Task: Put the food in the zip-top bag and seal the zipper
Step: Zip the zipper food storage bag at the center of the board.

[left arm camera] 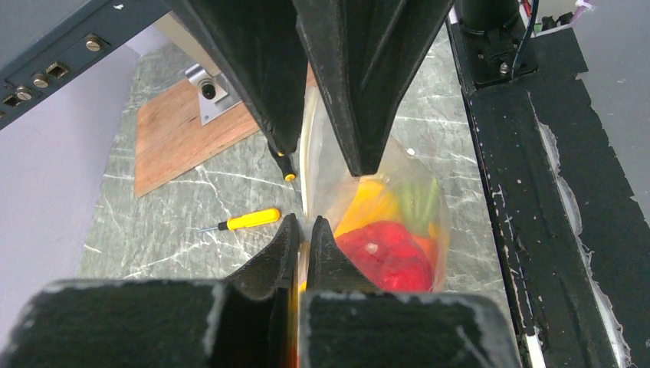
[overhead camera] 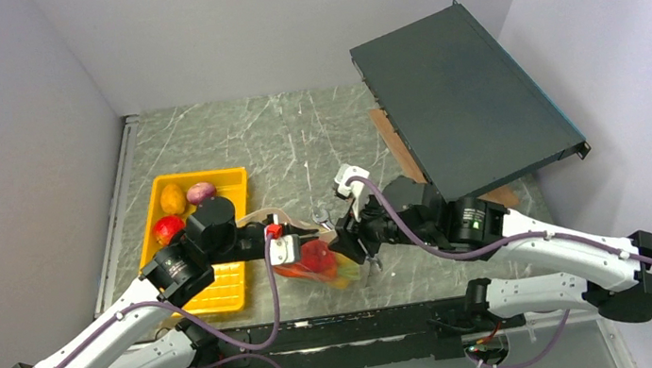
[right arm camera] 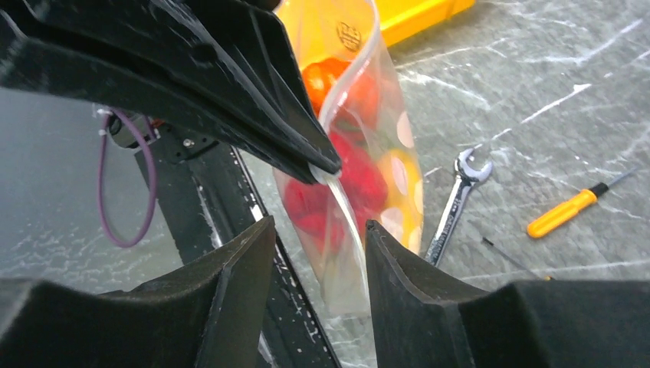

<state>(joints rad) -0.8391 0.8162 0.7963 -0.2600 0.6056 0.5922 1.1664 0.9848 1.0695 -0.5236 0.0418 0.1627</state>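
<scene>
The left gripper (left arm camera: 304, 230) was pinched tight on the mouth edge of the zip-top bag (right arm camera: 368, 153), holding it on edge near the front of the table (overhead camera: 297, 140). The right gripper (right arm camera: 318, 226) was spread, with a finger on either side of the zipper (right arm camera: 346, 218). A red pepper (left arm camera: 387, 253) and a yellow pepper (left arm camera: 368, 201) sat inside the bag. An orange piece (overhead camera: 172, 198), a purple piece (overhead camera: 201, 192) and a red piece (overhead camera: 167, 230) lay in the yellow tray (overhead camera: 223, 295). A wrench (right arm camera: 456, 203) and a screwdriver (right arm camera: 563, 212) lay on the table nearby.
</scene>
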